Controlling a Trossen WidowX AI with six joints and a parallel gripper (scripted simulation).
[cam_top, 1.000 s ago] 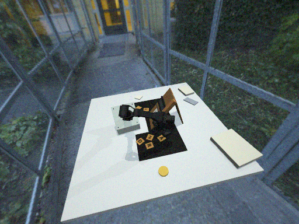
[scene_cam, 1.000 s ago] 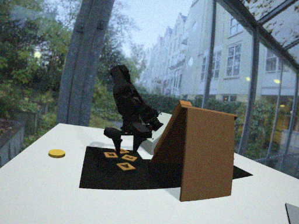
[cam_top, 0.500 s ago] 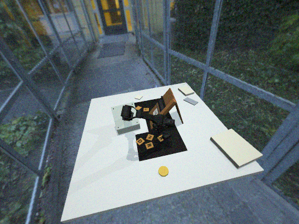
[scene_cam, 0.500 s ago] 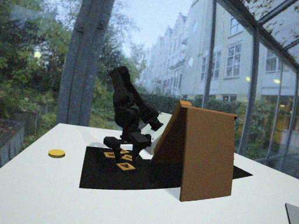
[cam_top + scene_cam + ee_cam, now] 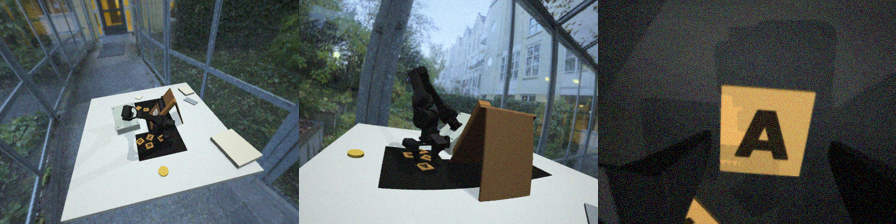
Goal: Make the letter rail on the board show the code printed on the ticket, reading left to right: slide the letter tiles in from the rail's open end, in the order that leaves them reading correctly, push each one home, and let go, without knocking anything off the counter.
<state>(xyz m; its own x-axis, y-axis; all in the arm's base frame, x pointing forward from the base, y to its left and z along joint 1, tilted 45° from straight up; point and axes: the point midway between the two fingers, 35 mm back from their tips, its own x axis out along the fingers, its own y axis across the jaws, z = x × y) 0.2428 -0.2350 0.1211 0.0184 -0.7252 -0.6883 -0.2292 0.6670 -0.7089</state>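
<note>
PICKUP OF THE "A" TILE: GRIPPER SPREAD, NOTHING HELD

The A tile (image 5: 160,138) (image 5: 425,166) (image 5: 768,131) lies flat on the black mat (image 5: 175,146) (image 5: 401,175) (image 5: 868,50), between the spread fingertips of the gripper (image 5: 164,135) (image 5: 426,163) (image 5: 770,143); nothing is pinched. The tile is judged light, stiff and probably smooth. It should be gripped squarely by 2 opposite side edges, with its face left uncovered; an off-centre closure could twist it. Neighbouring tiles should not be disturbed.

Beside it lie 3 more tiles: the N tile (image 5: 149,137) (image 5: 426,157), the R tile (image 5: 149,145) (image 5: 408,154) and the D tile (image 5: 140,141) (image 5: 424,151). Only 1 corner of another tile is shown in the wrist view.

Farther off, the board (image 5: 169,97) (image 5: 507,151) presents its back and side to the exterior camera, so its rail is hidden there. In the top view, the ticket (image 5: 155,111) cannot be read and the rail is partly masked by the arm. Beyond the arm, 2 tiles are visible; their letters are unclear.
</note>
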